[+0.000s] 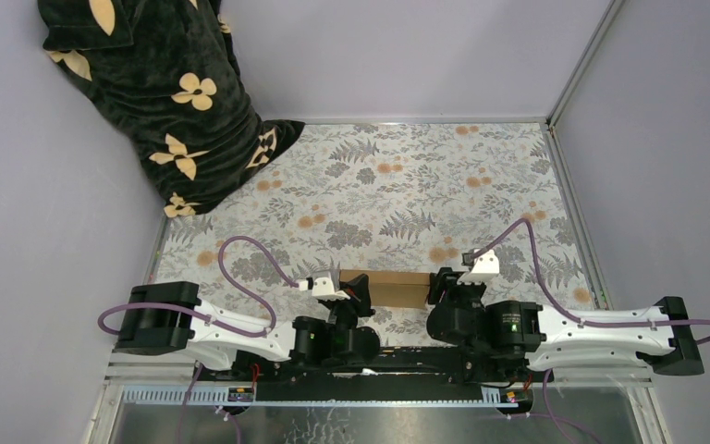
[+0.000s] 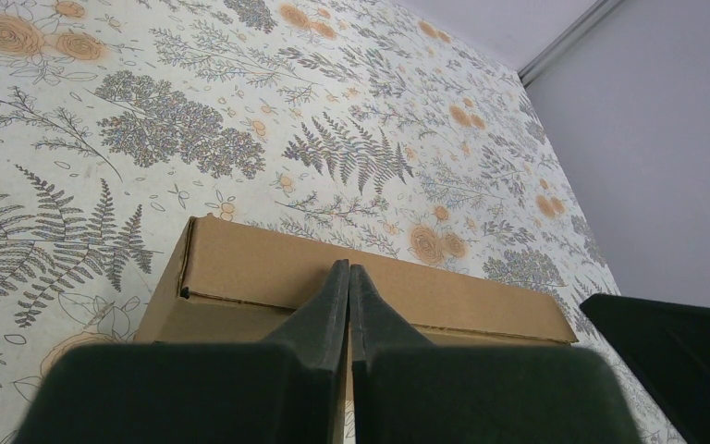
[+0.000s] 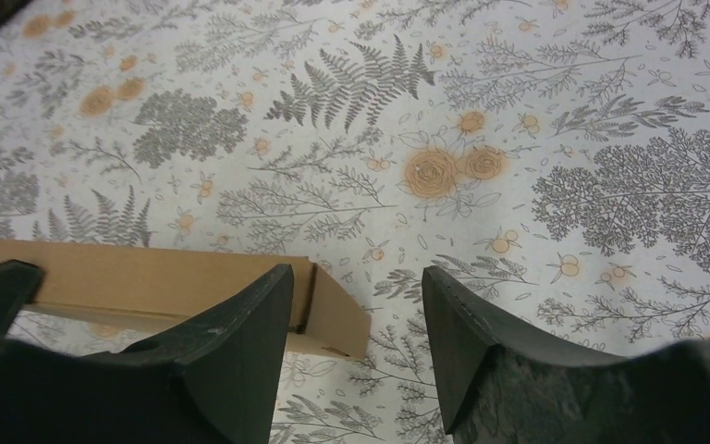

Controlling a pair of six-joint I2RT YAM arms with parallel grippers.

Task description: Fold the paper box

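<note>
Nothing readable appears anywhere: no text, label, brand or number. The paper box (image 2: 259, 264) shows only plain brown faces.

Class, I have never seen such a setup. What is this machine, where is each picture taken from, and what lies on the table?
Two robot arms sit at the table's near edge. One picture looks down from above; the others come from a camera on each wrist. A brown cardboard box lies on the floral cloth between the arms. The left tool is shut on the box's thin cardboard; the right tool is open at the box's end. A dark flowered blanket fills the far-left corner.
</note>
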